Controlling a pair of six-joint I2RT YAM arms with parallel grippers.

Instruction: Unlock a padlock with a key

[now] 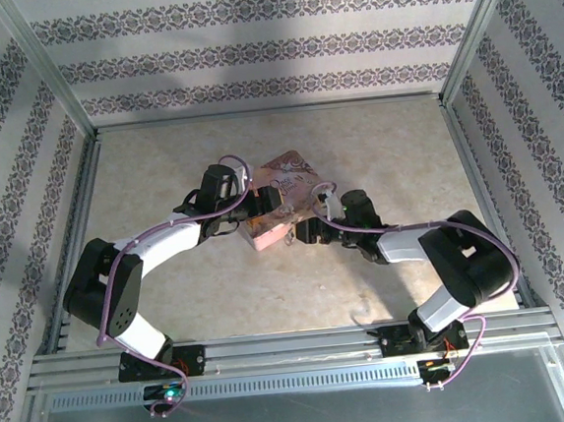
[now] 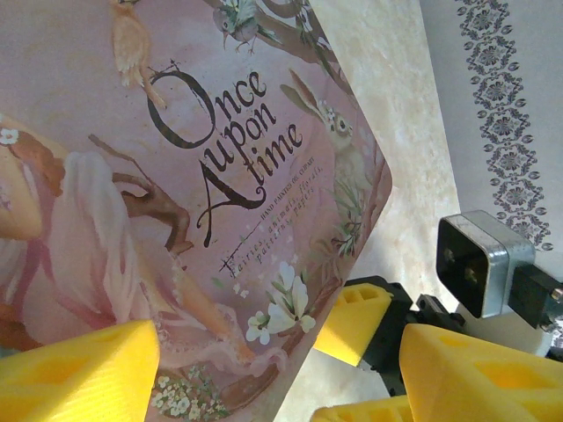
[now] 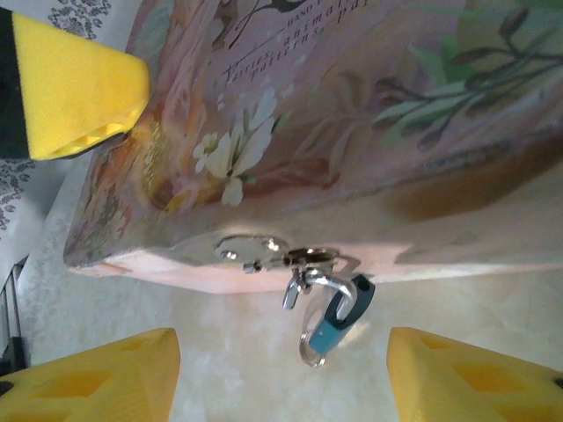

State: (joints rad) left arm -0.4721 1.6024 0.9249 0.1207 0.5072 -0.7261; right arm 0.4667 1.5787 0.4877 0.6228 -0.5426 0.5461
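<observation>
The pink flower-printed tin (image 3: 369, 114) is held up, tilted, in my left gripper, its silver hasp (image 3: 255, 251) facing my right wrist camera. The padlock (image 3: 339, 321), a tiny blue body on a silver shackle, hangs from the hasp. One shackle end stands free of the body. A small silver ring (image 3: 311, 353) hangs at the body's lower end; the key itself I cannot make out. My right gripper (image 3: 281, 382) is open, level with the padlock and just short of it. My left gripper (image 2: 281, 387) is part shut on the tin's (image 2: 176, 176) corner, one finger (image 2: 70, 374) over the lid.
From above, the tin (image 1: 285, 186) is held above mid-table between the left gripper (image 1: 251, 214) and the right gripper (image 1: 302, 231). Metal frame rails and patterned walls close in the table on three sides. The right arm's yellow finger (image 2: 352, 318) sits close beside the tin's edge.
</observation>
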